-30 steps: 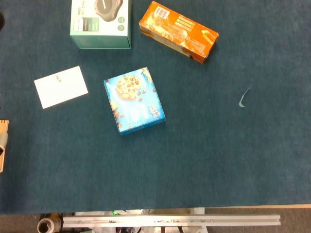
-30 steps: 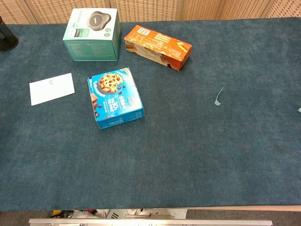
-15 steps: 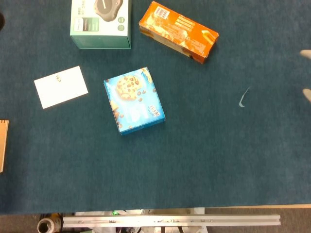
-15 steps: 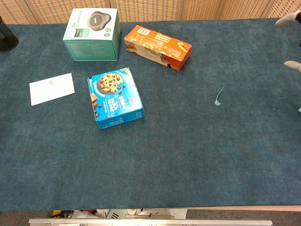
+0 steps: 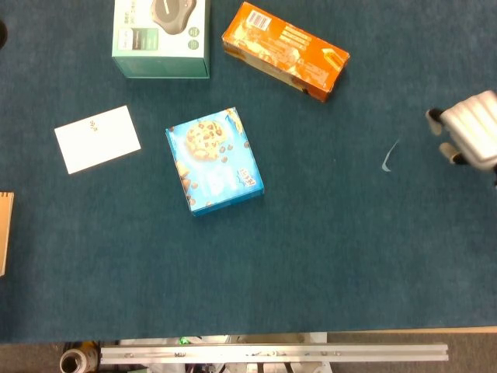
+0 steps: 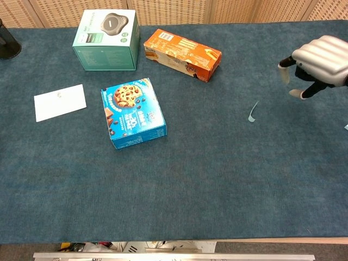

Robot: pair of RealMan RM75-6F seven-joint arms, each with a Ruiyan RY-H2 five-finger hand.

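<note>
Table: a dark blue carpet-like cloth (image 6: pixel 217 179) covered the whole tabletop, with a metal rail along the near edge in the head view.

Green box: a mint-green cardboard box with a dark round device printed on its lid (image 6: pixel 106 39) stood at the far left, just beside the orange carton but apart from it.

Orange carton: a long orange snack carton (image 6: pixel 182 54) lay on its side at an angle near the far edge, well apart from the hand.

Blue box: a bright blue cardboard box with a chocolate-chip cookie printed on top (image 6: pixel 132 113) lay flat, slightly turned, in the left middle of the table.

Right hand: the silver ribbed robot right hand (image 6: pixel 317 64) hung over the right edge of the table, back upward. Its fingers (image 6: pixel 297 93) pointed down and leftward with space between them, and it gripped nothing; part of the hand ran off the frame, so the spread of the remaining fingers was hard to judge.

White card: a flat white paper card with a small mark (image 6: pixel 60 102) lay on the left, near the blue box.

Scrap: a small pale curled strip of paper or film (image 6: pixel 253 112) lay on the cloth near the right hand, lower and to its left, not touching it.

Left hand: it showed in neither view.
</note>
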